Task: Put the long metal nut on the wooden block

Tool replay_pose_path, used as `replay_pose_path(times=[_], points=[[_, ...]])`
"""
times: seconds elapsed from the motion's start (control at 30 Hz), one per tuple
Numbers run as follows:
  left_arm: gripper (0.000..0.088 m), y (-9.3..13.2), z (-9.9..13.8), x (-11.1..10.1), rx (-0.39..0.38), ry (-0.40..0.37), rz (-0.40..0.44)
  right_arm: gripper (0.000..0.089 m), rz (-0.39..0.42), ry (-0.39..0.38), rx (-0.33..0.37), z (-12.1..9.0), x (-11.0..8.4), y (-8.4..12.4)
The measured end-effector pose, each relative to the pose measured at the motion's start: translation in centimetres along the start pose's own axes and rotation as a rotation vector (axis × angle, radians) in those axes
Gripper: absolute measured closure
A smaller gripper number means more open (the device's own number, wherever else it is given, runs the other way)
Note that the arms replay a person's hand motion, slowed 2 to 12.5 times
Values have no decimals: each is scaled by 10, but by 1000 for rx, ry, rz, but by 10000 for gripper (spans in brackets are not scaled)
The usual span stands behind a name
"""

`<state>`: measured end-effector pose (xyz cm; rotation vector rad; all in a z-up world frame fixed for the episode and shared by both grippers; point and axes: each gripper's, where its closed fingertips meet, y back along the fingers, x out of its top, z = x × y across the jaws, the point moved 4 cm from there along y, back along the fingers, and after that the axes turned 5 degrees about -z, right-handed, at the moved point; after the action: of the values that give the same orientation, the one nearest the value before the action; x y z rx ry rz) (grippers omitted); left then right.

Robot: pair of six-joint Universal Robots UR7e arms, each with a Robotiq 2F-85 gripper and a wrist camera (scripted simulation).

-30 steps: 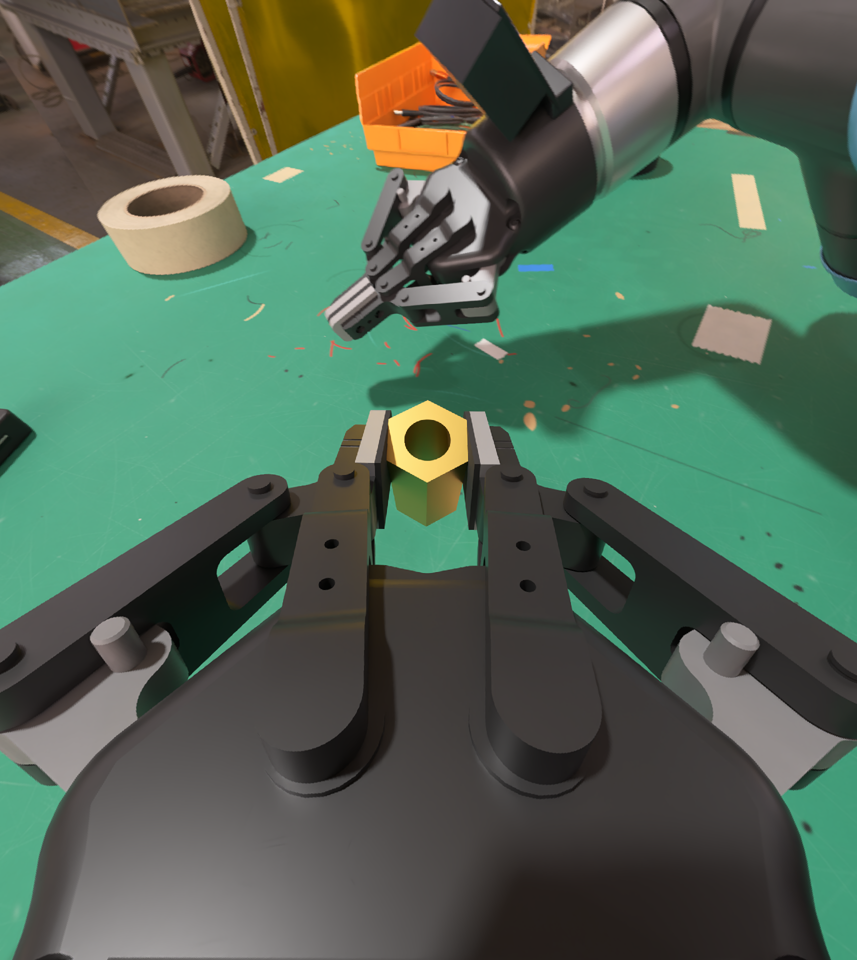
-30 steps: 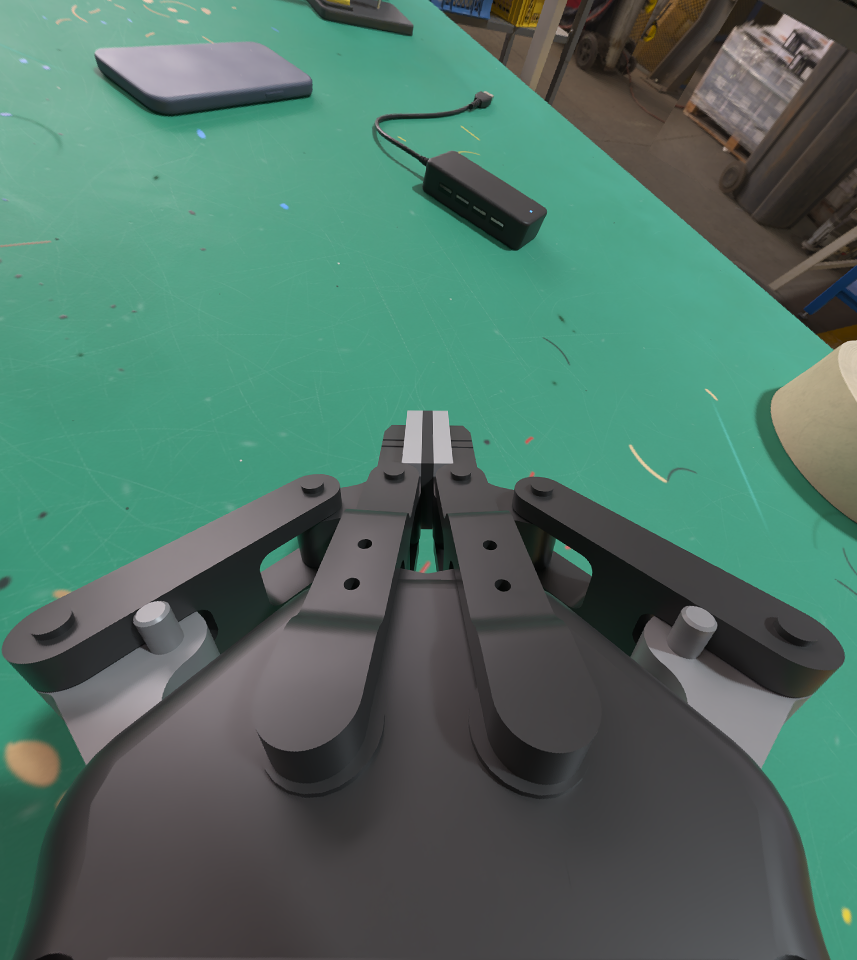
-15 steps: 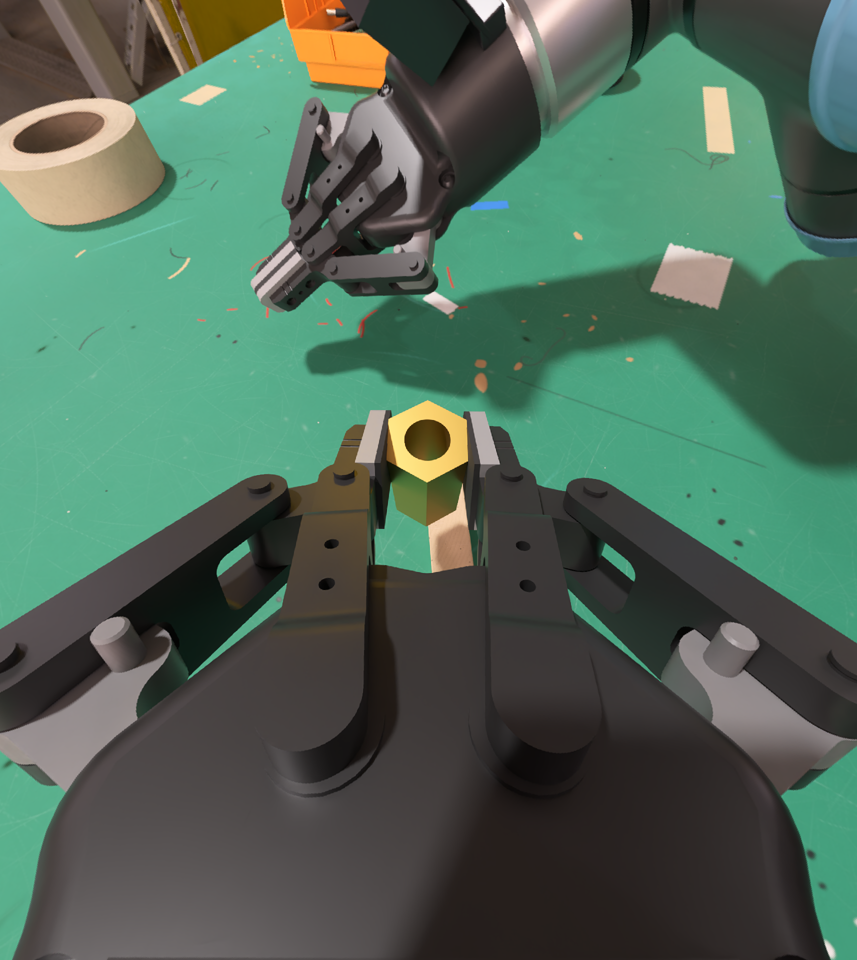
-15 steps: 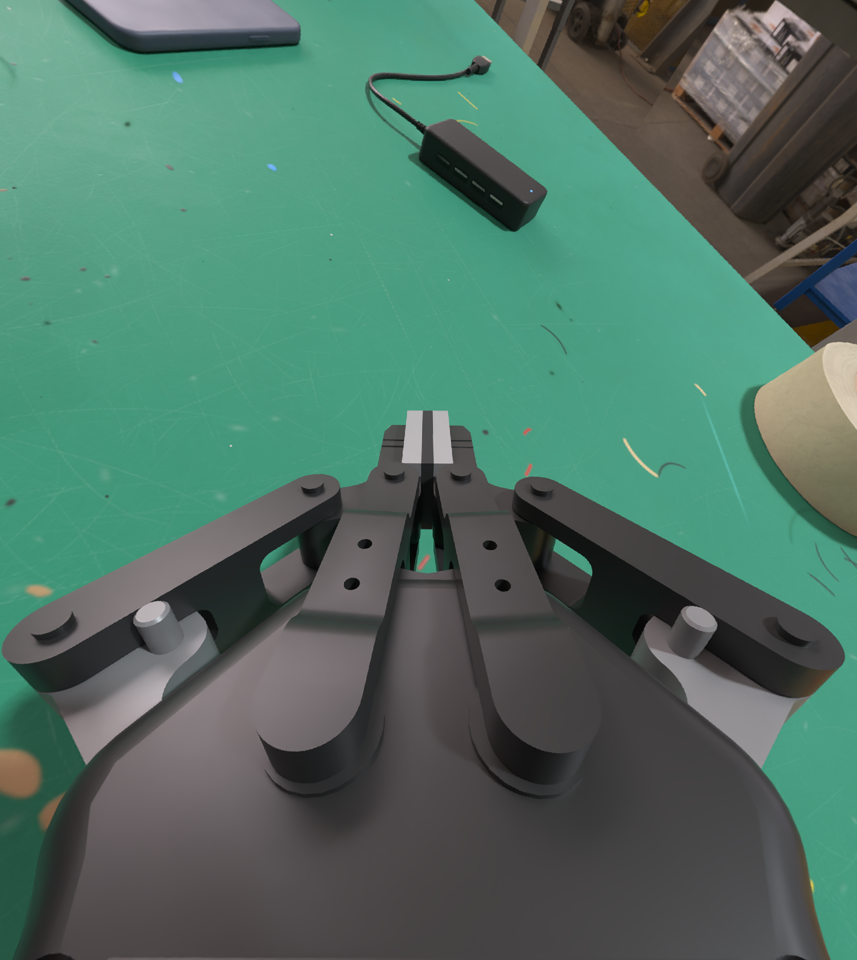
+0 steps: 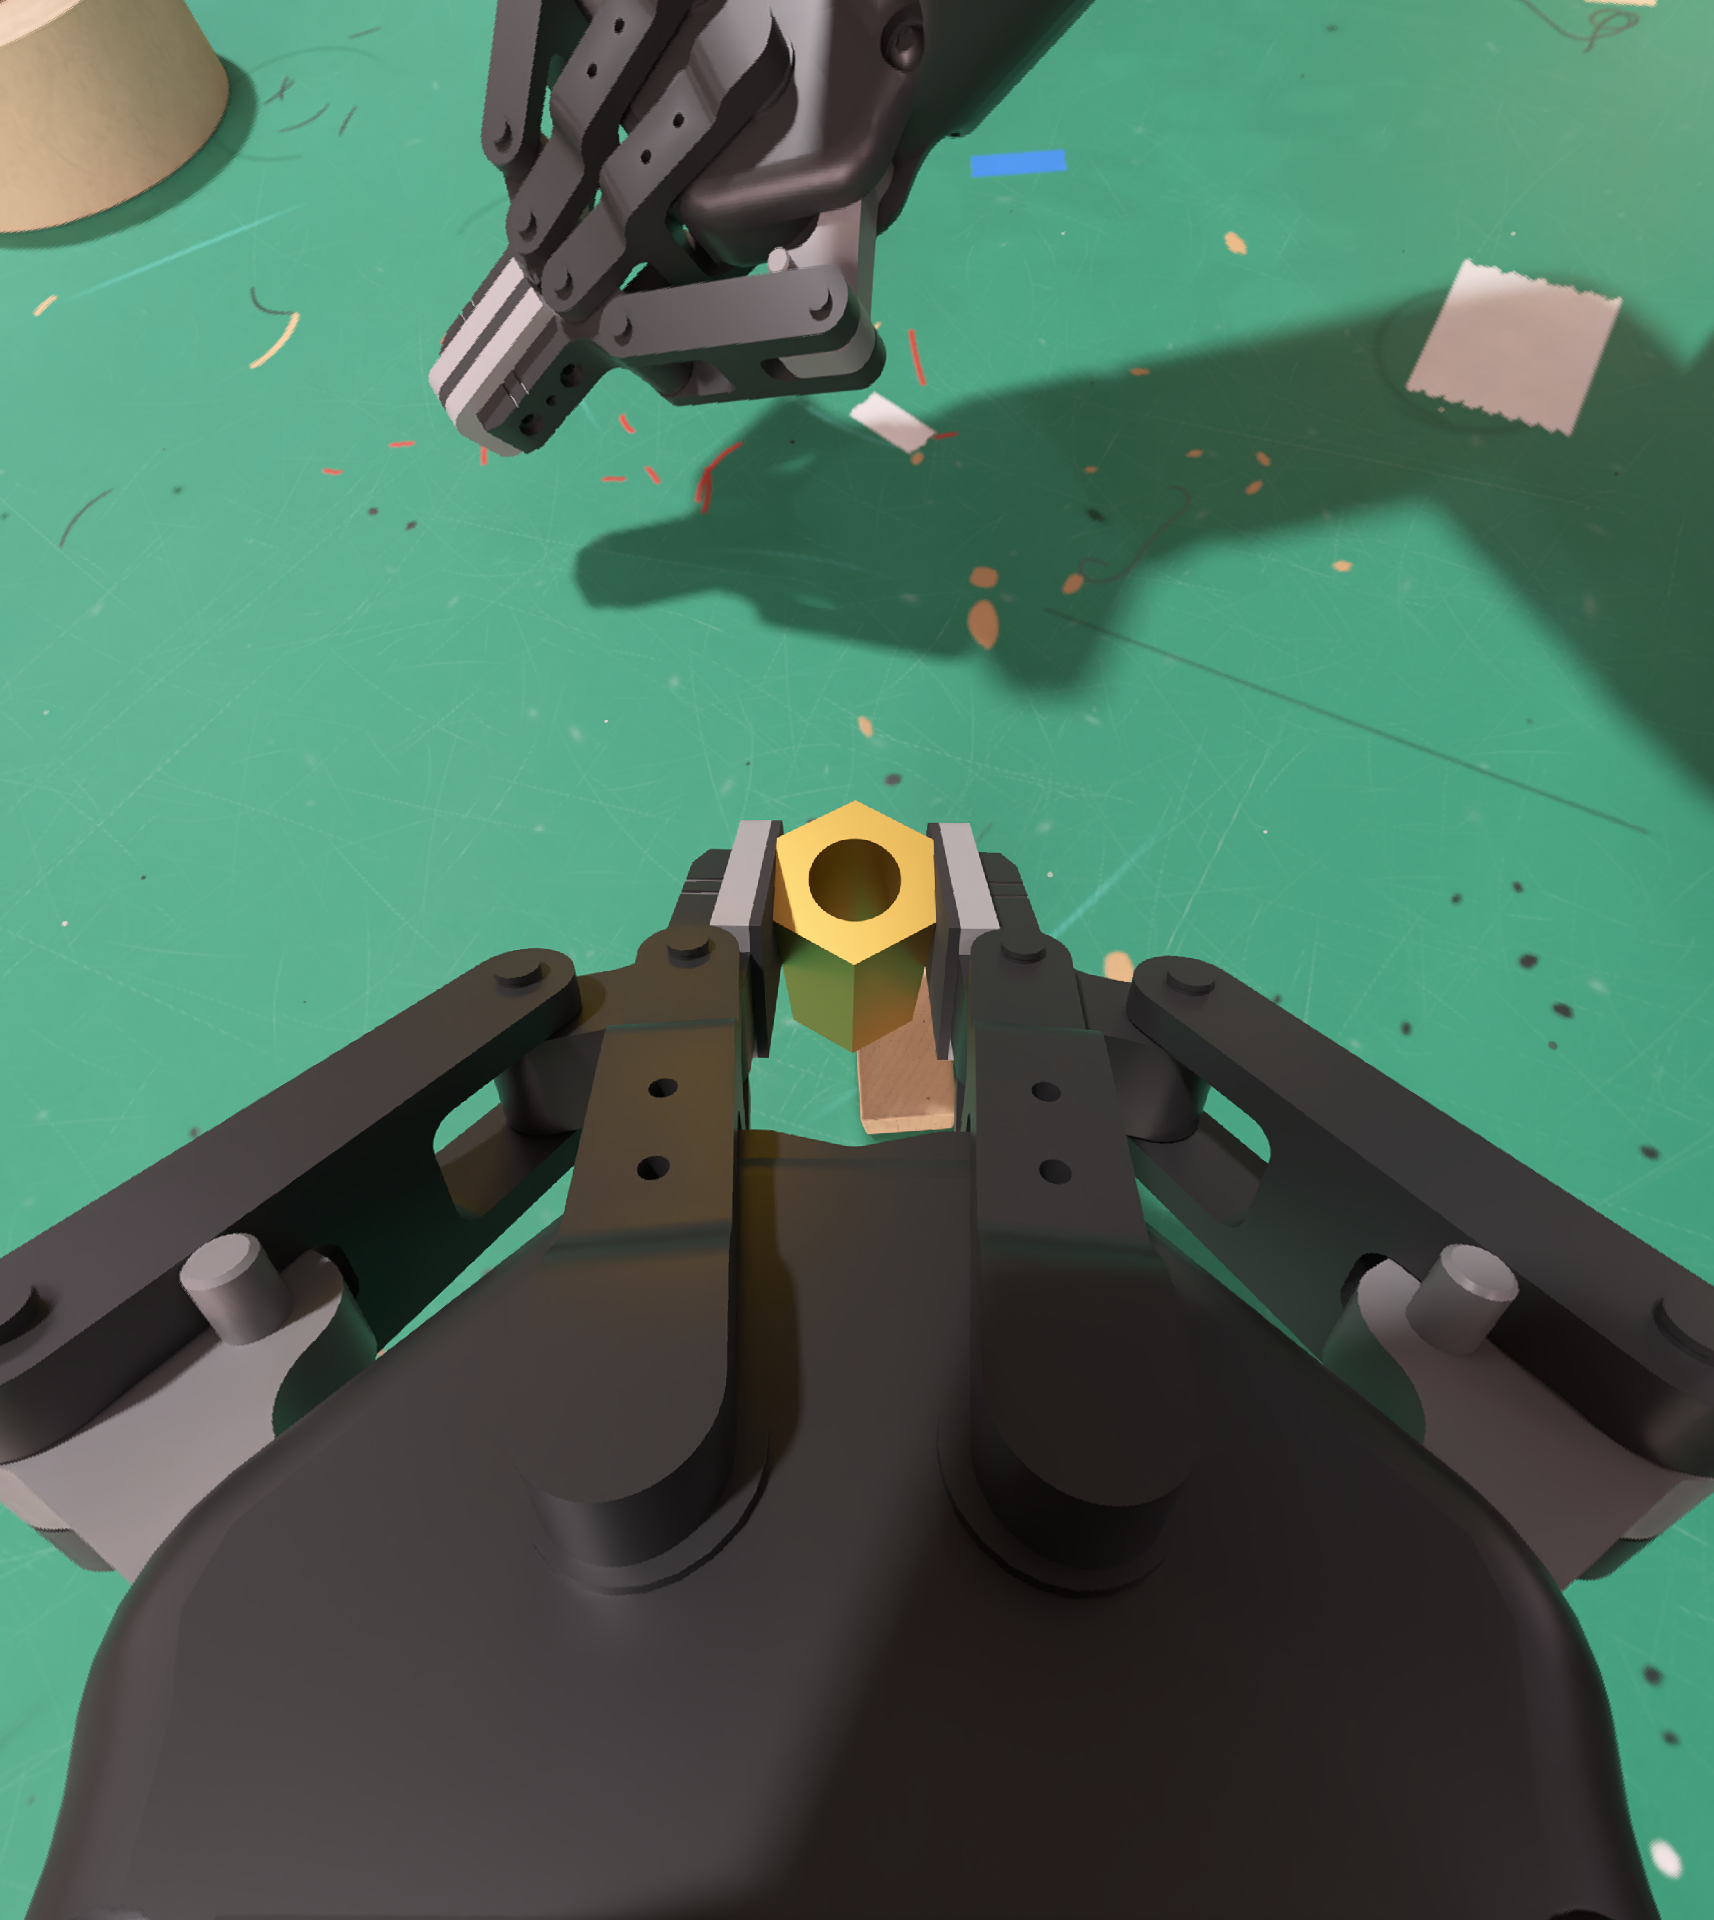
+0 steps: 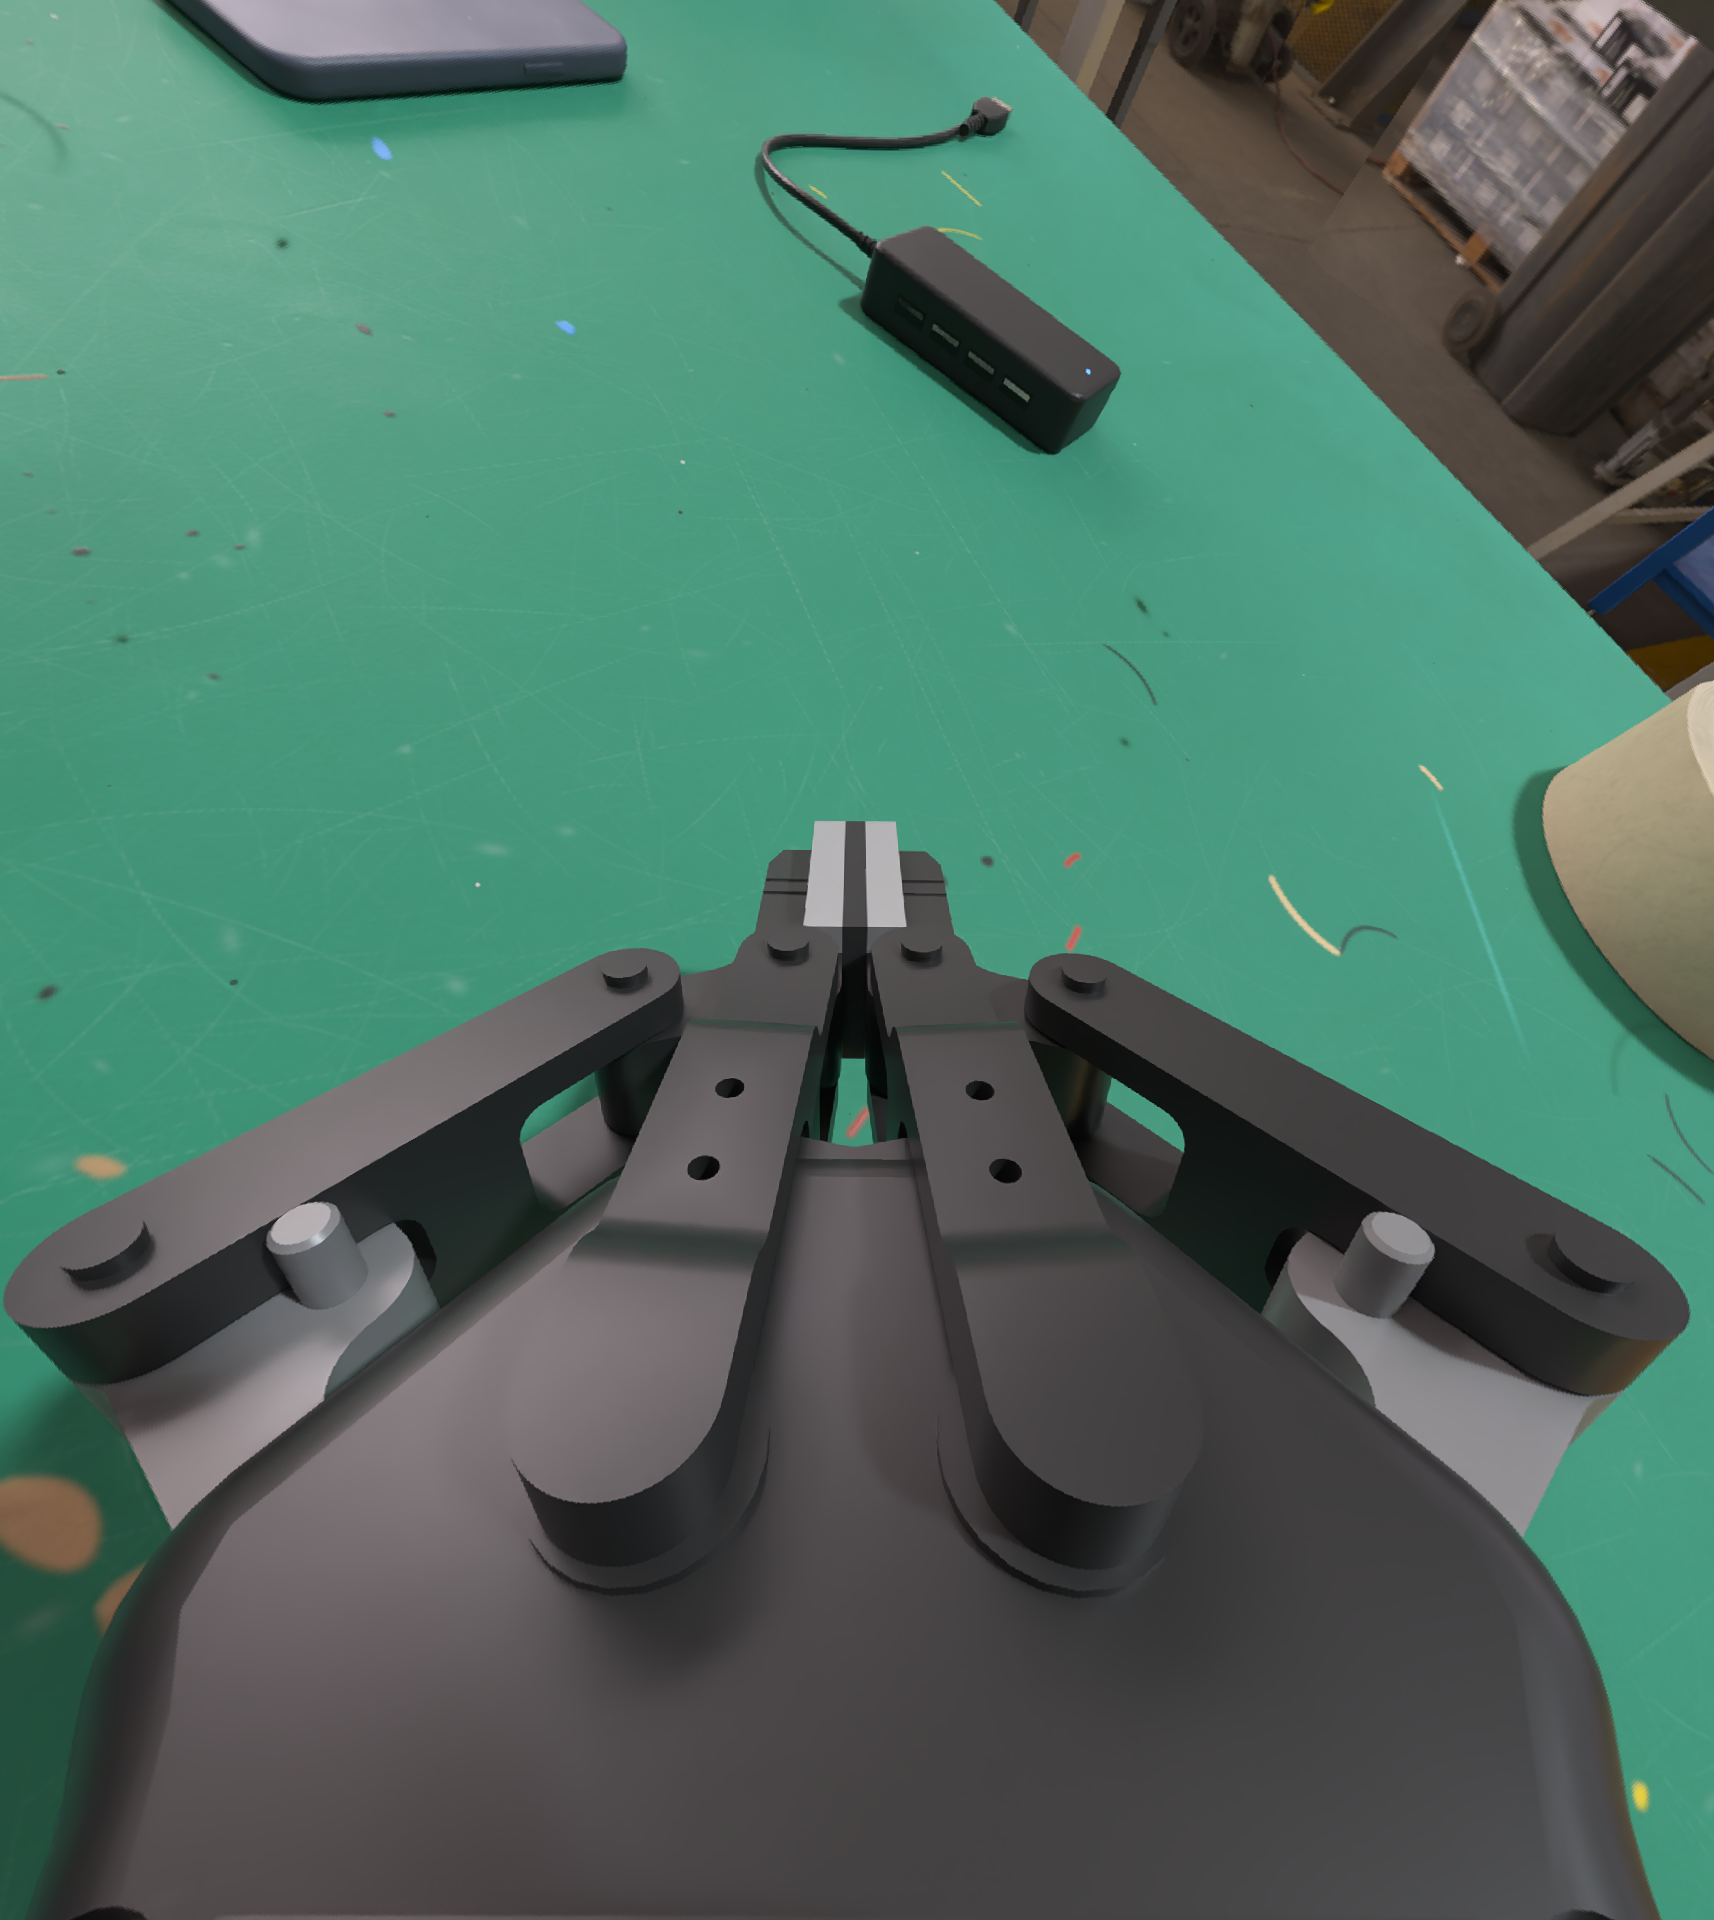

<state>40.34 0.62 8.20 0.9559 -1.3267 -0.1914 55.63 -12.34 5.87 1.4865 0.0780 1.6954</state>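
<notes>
My left gripper (image 5: 854, 878) is shut on the long brass-coloured hexagonal nut (image 5: 854, 914), held end-on with its bore facing the camera. A sliver of the pale wooden block (image 5: 903, 1081) shows below the nut, between my fingers and under the gripper; most of it is hidden. My right gripper (image 6: 854, 873) is shut and empty above the green table. It also shows in the left wrist view (image 5: 494, 358), hanging at the top, beyond the nut and apart from it.
A roll of beige tape (image 5: 42, 104) (image 6: 1705, 883) stands near the table edge. A black USB hub with cable (image 6: 988, 338) and a grey flat device (image 6: 417, 42) lie far off. A white paper scrap (image 5: 1507, 348) and small debris lie on the mat (image 5: 313, 727).
My left gripper has moved down with the nut; more of the wooden block now shows under it. The right gripper looms closer and higher in the left wrist view and has shifted slightly.
</notes>
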Motion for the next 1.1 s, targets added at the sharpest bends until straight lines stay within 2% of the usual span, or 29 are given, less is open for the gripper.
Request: replay_pose_path(times=[1.1], points=[[641, -1, 3, 3, 14, 65, -48, 893, 7, 18, 46, -4, 0, 1]])
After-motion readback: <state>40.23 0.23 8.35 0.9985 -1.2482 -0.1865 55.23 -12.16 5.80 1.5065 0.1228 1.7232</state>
